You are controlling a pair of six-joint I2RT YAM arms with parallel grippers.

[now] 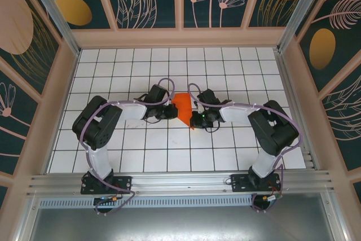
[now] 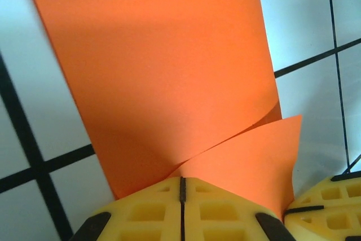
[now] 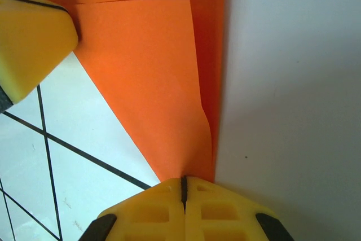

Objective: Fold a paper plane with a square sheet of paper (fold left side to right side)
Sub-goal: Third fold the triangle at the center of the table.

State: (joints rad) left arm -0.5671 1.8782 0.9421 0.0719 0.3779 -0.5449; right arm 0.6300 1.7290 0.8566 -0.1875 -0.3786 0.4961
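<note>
The square sheet of paper [image 1: 181, 105] is bright orange and folded into a narrower, pointed shape, lying between the two arms at the table's middle. My left gripper [image 1: 171, 111] is shut on its left edge. In the left wrist view the yellow fingertips [image 2: 152, 210] meet where two paper [image 2: 169, 71] layers overlap. My right gripper [image 1: 196, 120] is shut on the lower tip. In the right wrist view its gripper [image 3: 184, 187] pinches the paper's [image 3: 146, 83] narrow point, and a yellow finger [image 3: 28, 38] of the left gripper holds the upper corner. A paper plane is out of view.
The white grid table [image 1: 141, 156] stretches around both arms. Patterned walls [image 1: 51, 100] close in the left, right and back sides. An aluminium rail [image 1: 180, 182] runs along the near edge by the arm bases.
</note>
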